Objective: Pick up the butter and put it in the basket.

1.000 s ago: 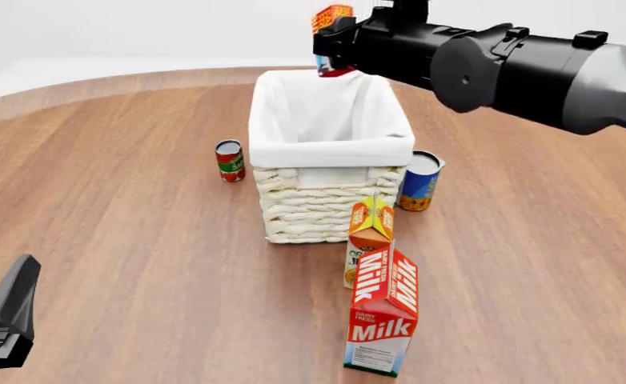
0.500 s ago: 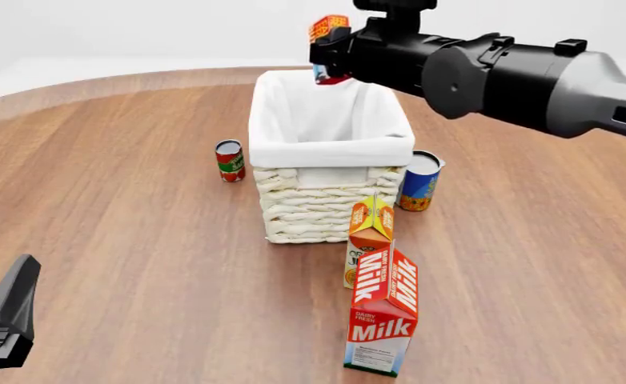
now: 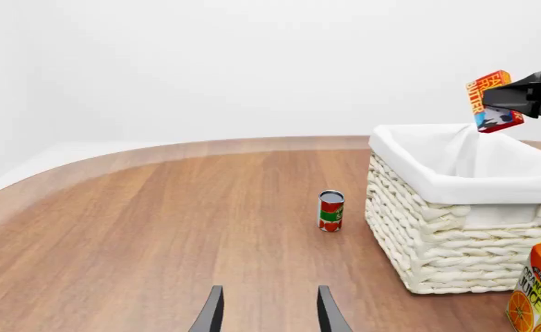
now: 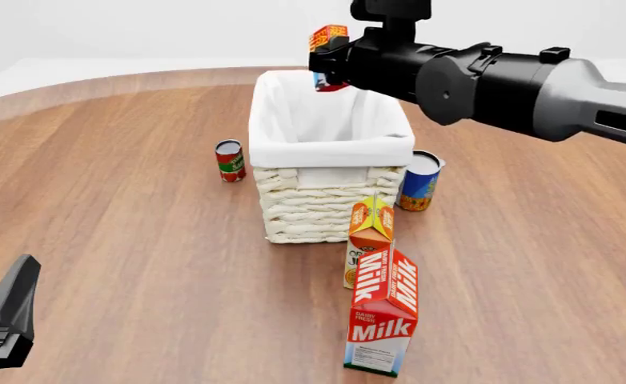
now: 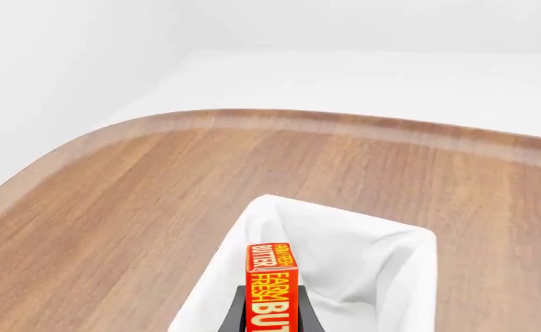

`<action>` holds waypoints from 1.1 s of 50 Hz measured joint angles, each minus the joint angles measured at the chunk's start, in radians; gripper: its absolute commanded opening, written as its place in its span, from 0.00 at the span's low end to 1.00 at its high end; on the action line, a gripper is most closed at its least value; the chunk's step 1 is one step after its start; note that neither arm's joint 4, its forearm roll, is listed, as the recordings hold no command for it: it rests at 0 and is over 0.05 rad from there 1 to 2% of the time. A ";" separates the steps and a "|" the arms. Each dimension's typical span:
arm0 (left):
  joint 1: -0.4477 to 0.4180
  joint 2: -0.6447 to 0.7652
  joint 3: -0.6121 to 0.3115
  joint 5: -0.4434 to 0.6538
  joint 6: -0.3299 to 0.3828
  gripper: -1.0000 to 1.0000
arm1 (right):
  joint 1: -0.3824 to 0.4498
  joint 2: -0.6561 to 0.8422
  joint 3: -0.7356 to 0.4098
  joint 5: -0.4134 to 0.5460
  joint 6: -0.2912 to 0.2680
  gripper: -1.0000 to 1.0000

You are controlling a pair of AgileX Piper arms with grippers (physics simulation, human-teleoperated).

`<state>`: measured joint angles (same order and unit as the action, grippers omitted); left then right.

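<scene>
Red milk carton stands nearest, the juice carton just behind it at 12 o'clock. The left gripper idles low at 8 o'clock, fingers apart. Beyond sits the basket, a can at its 9 o'clock. The right gripper clamps the butter above the basket's far rim.

bright, even light | faint soft shadows | sharp render | no glare, no blur
</scene>
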<state>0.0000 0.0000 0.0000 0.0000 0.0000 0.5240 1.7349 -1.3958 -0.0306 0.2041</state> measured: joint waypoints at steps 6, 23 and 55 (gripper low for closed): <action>0.000 0.000 0.000 0.000 0.000 1.00 | -0.003 0.010 -0.001 -0.005 0.002 0.00; 0.000 0.000 0.000 0.000 0.000 1.00 | -0.008 0.041 -0.012 -0.013 0.006 0.00; 0.000 0.000 0.000 0.000 0.000 1.00 | -0.013 0.085 -0.025 -0.026 0.012 0.00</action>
<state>0.0000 0.0000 0.0000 0.0000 0.0000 0.5111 1.8196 -1.4204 -0.0571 0.2159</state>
